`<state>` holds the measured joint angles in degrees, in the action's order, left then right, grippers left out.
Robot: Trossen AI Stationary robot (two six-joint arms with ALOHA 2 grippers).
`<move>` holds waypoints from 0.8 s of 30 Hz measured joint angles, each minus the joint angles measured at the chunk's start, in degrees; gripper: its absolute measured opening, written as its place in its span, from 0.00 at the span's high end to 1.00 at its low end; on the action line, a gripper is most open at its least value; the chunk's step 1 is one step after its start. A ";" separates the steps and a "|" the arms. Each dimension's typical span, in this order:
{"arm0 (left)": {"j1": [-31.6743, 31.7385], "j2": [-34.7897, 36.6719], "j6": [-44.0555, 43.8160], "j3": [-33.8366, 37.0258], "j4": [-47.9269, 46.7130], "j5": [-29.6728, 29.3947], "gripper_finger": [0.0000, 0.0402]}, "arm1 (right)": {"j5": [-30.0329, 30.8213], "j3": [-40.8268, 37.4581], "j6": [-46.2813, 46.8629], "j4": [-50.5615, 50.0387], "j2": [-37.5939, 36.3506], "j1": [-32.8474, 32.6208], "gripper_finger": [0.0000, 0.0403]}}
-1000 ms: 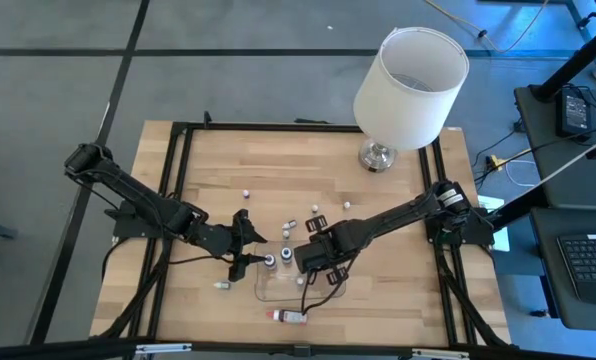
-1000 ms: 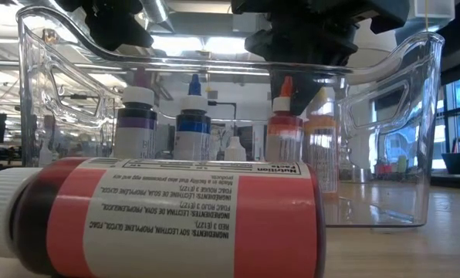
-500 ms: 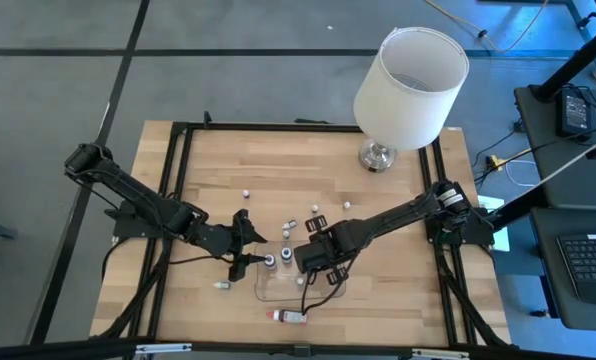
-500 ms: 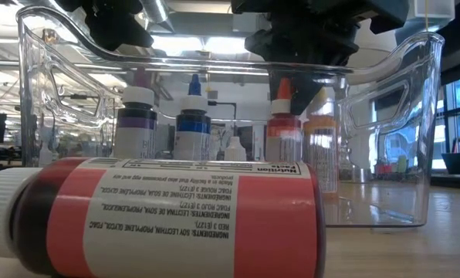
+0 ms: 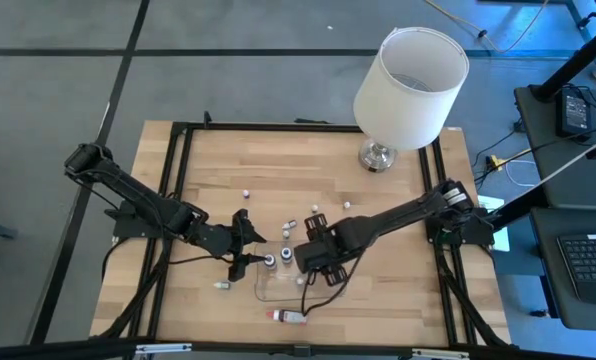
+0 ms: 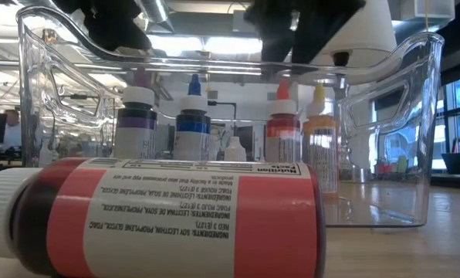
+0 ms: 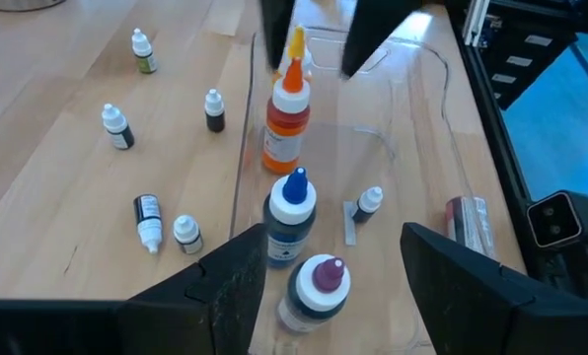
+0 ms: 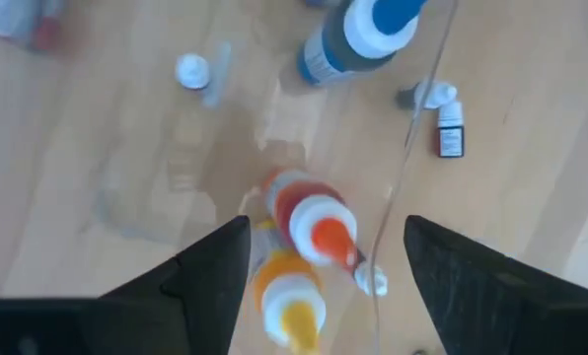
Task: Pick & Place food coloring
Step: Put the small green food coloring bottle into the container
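Both arms are stretched inward over the table's middle, grippers open and empty.

The left arm is extended from the table's left edge, its elbow bent, and the left gripper [image 5: 248,250] is held well above the table near the centre with its fingers [image 7: 237,286] half open. The right arm is reached in from the right edge in a long slant; the right gripper [image 5: 316,258] is pointed downward, its fingers [image 8: 220,266] parted, with nothing gripped between them.

1. An upside-down label is seen on the red bottle [image 6: 168,216] lying in the low view's foreground.
2. "INGREDIENTS: SOY LECITHIN, PROPYLENE GLYCOL, FD&C RED 3 (E127)" is read there.
3. "Nutrition Facts" is printed sideways at the label's end.
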<state>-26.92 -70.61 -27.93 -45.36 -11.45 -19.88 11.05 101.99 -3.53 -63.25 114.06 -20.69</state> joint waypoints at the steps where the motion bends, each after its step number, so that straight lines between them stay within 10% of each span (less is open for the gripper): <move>1: 0.00 0.00 -0.26 0.00 -0.19 0.00 0.44 | -0.16 -0.06 0.02 -0.49 -0.86 -0.11 0.33; 14: -3.37 0.00 -2.37 0.00 -2.77 -3.66 0.44 | 0.02 -12.17 4.96 0.13 -17.52 3.19 0.33; 24: -4.57 0.00 -2.37 0.00 -2.30 -4.67 0.44 | 9.51 -36.29 8.87 13.44 -28.96 12.20 0.33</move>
<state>-31.48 -70.61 -30.30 -45.36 -13.74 -24.55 20.57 65.70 5.34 -49.81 85.10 -8.49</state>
